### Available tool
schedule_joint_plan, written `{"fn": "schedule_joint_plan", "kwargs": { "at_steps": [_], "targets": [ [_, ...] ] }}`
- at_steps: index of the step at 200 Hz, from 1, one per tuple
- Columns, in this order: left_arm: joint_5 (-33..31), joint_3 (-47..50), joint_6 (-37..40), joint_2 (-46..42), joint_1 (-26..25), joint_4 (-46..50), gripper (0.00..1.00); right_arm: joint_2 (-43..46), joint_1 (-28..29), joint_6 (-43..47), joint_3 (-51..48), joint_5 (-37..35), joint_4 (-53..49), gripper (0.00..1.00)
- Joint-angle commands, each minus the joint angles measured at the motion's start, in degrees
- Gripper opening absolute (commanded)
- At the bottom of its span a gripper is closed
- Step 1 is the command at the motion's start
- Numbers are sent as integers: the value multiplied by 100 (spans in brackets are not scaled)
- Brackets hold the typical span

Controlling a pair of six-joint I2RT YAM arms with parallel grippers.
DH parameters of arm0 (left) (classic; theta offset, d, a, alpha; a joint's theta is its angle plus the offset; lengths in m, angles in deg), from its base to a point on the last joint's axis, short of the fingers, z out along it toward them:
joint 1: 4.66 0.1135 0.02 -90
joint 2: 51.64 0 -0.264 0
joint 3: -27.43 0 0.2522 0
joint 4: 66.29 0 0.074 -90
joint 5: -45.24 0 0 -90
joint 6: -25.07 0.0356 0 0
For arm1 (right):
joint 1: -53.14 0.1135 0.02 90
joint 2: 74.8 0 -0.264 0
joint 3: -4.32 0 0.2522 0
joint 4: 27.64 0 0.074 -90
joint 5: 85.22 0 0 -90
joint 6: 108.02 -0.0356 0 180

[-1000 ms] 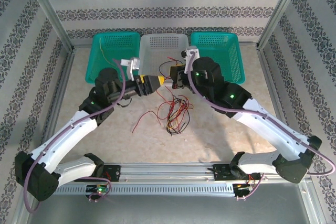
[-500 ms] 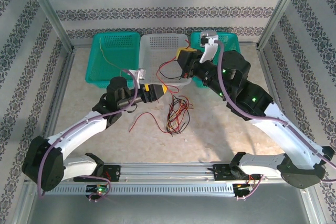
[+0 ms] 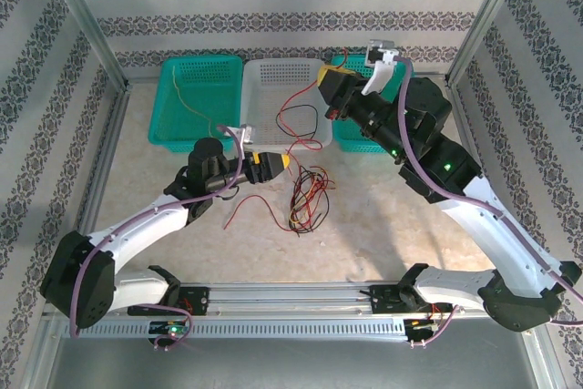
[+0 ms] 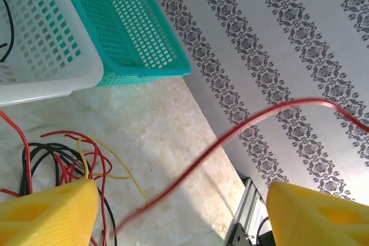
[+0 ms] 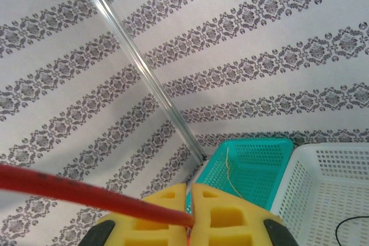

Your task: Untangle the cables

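the right gripper (image 5: 192,191) pinches a red cable (image 5: 57,188) beside the white basket (image 3: 273,77), and in front of it are the left gripper (image 4: 181,191), spread wide, and the other cables (image 3: 306,198).

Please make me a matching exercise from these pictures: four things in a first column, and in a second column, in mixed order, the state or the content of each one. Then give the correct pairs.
Column one
1. left claw
2. right claw
3. white basket
4. left teal basket

Column two
A. has a yellow cable lying inside
B. shut on a red cable
C. open, its fingers wide apart
D. has a black cable lying inside

Pairs: 1-C; 2-B; 3-D; 4-A
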Motion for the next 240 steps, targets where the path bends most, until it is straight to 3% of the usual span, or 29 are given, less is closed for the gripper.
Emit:
{"fn": "schedule_joint_plan", "kwargs": {
  "at_steps": [1,42,60,81,111,160,240],
  "targets": [
    [151,-202,187,156,62,-104,74,146,-75,-218,186,271,316,0],
    [-96,-552,539,404,62,224,73,181,-211,-420,204,583,398,0],
    [-335,-644,655,447,62,429,65,207,-229,-493,173,679,475,0],
    [-369,-628,580,489,55,391,48,240,-276,-542,177,740,537,0],
    [-251,-636,520,497,53,499,0,260,-457,-547,227,738,606,0],
    [-1036,-259,550,134,60,1678,0,47,-1295,-813,349,972,931,0],
    [-835,-32,-115,548,61,1751,0,-186,-1994,-1209,446,1413,955,0]
  ]
}}
